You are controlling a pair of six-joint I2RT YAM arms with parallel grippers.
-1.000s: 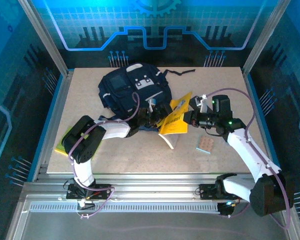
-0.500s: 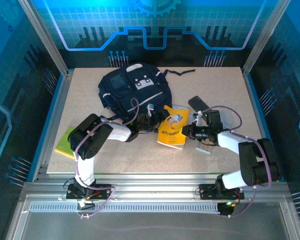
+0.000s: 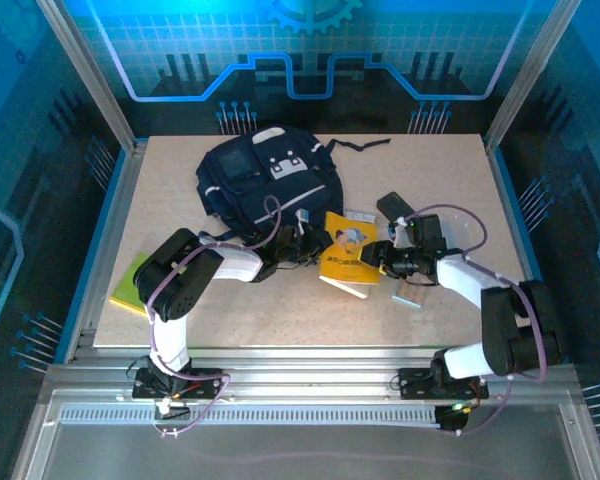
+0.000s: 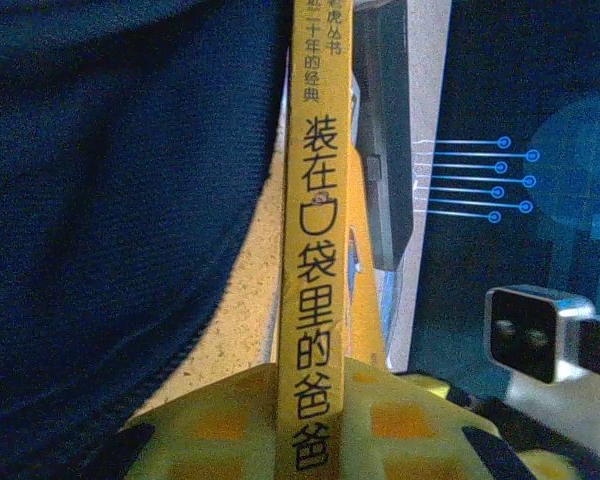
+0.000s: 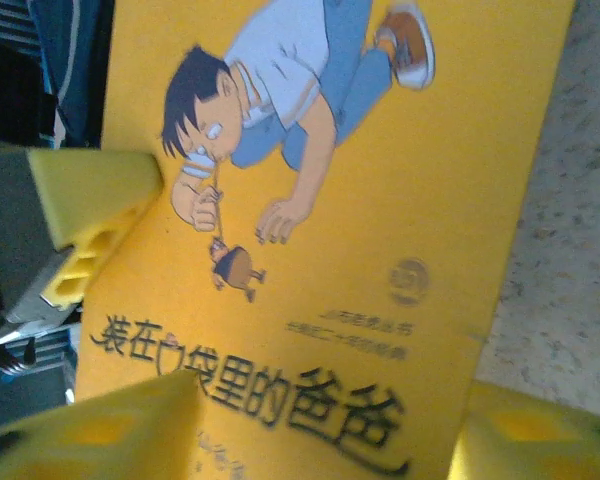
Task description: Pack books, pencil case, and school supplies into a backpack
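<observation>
Top external view showed you the orange-yellow book (image 3: 348,250) held above the counter (image 3: 460,170), just near and right of the backpack (image 3: 265,180), between your two arms. Your left end effector (image 3: 308,246) was pinching the book's left edge, the spine running between its yellow pads (image 4: 220,425) in the left wrist view, while your right end effector (image 3: 377,258) stood spread at the book's right side. The lime green book (image 3: 130,283) lay near the counter's left edge, and the black pencil case (image 3: 395,207) sat just beyond your right arm.
</observation>
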